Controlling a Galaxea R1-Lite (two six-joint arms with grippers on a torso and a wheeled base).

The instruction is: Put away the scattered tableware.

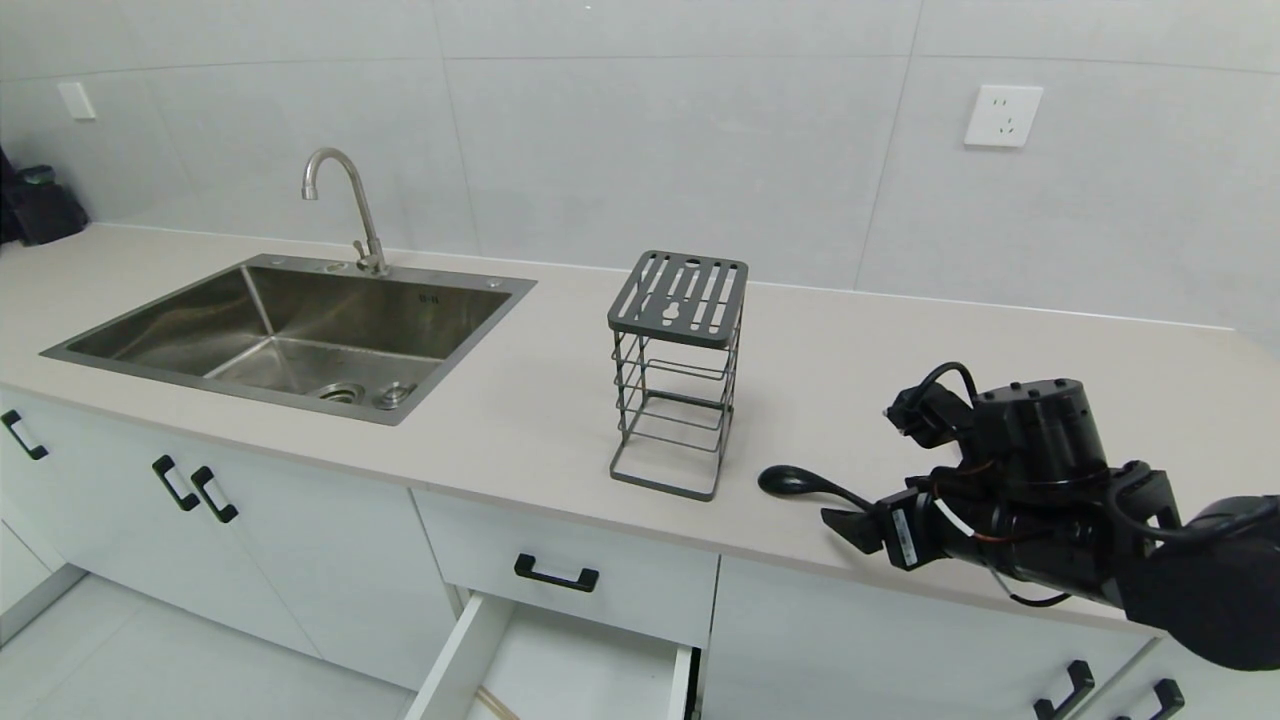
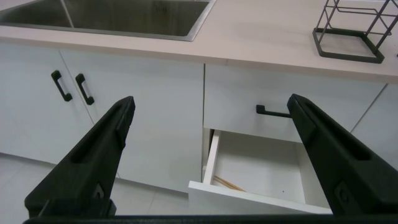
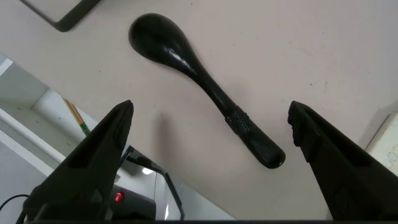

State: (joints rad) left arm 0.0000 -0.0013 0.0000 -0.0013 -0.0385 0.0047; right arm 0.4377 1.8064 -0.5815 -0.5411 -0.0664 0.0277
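Head view: one black spoon (image 1: 800, 484) lies flat on the pale countertop (image 1: 900, 350) near the front edge, at about 4 o'clock from the wire rack (image 1: 678, 375) and apart from it. The spoon is glossy, with an oval bowl and a slim handle that has a textured band near its thicker, rounded end; the bowl points to 9 o'clock and the handle runs toward 4 o'clock under the right gripper (image 1: 850, 525). Right wrist view: the right gripper (image 3: 210, 111) is spread wide above the spoon (image 3: 205, 90), with a finger on each side of the handle, touching nothing. Left wrist view: the left gripper (image 2: 211, 101) is also spread wide and holds nothing, in front of the cabinets facing the open drawer (image 2: 261, 162), where thin wooden sticks (image 2: 229, 184) lie. Count: one spoon, one rack, one sink (image 1: 150, 330) at 9 o'clock from the rack, one tap (image 1: 345, 200), one open drawer (image 1: 560, 665), one wall socket (image 1: 1003, 116).
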